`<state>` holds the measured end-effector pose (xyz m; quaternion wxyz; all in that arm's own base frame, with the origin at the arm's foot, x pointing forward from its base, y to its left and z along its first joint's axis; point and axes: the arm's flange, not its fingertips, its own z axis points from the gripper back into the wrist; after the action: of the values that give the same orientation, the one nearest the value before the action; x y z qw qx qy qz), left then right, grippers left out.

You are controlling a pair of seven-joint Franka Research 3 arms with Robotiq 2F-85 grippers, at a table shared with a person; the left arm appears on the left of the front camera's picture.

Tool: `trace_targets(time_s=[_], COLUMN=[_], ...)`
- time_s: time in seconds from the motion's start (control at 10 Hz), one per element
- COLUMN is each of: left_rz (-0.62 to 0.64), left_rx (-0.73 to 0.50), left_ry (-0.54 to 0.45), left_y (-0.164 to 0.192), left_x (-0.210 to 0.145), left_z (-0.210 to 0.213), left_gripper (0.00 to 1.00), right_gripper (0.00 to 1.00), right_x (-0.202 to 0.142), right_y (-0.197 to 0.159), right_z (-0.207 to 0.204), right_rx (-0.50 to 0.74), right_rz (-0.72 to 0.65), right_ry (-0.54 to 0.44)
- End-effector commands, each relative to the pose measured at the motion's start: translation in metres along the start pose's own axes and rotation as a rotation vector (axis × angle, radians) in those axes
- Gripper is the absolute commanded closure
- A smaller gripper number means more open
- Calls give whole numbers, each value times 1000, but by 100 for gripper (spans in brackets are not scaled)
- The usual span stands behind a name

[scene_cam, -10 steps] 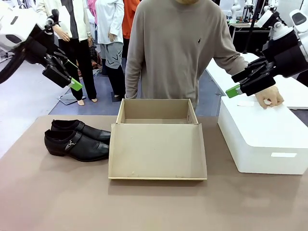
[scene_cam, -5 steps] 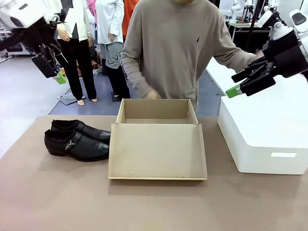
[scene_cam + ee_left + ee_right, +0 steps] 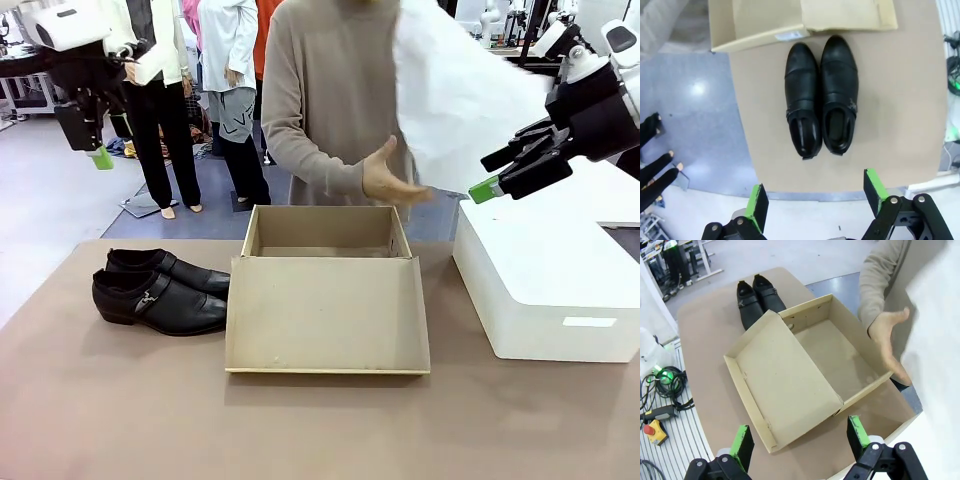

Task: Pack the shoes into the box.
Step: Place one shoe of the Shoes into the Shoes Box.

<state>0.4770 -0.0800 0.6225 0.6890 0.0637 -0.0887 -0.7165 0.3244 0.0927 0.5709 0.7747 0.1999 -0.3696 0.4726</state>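
glossy black leather shoes [image 3: 160, 293] wait at nine o'clock of the tan cardboard box [image 3: 327, 318]. left gripper [image 3: 816, 197] and right gripper [image 3: 800, 437] hover spread and empty, apparently yielding room.

- Bright, even indoor light fell; a soft shadow lay under the box [image 3: 327, 310] at its near edge.
- A glare spot shone on the blue floor [image 3: 697, 90] in the left wrist view.
- The white sheet [image 3: 450, 90] looked motion-blurred.

We can read no text anywhere. The cardboard box [image 3: 755, 41] carries a small white label [image 3: 790, 36] on its side wall, its print too small for us to read. The white box [image 3: 540, 280] bears a pale sticker [image 3: 590, 322] toward its 4 o'clock corner, equally illegible.
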Motion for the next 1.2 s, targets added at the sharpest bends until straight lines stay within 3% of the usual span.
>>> trace_targets(time_s=[0.0, 0.3, 1.1], left_rz=[-17, -1, 32], left_rx=[28, 27, 9], left_ry=[17, -19, -2], left_y=[8, 12, 22], left_x=[-6, -9, -9], left_z=[-13, -28, -38], left_gripper=[0, 0, 0], right_gripper=[0, 0, 0], right_x=[0, 0, 0], right_y=[-2, -2, -2], right_z=[0, 0, 0], right_rx=[11, 11, 11], right_rz=[8, 8, 8], right_ry=[-18, -18, -18])
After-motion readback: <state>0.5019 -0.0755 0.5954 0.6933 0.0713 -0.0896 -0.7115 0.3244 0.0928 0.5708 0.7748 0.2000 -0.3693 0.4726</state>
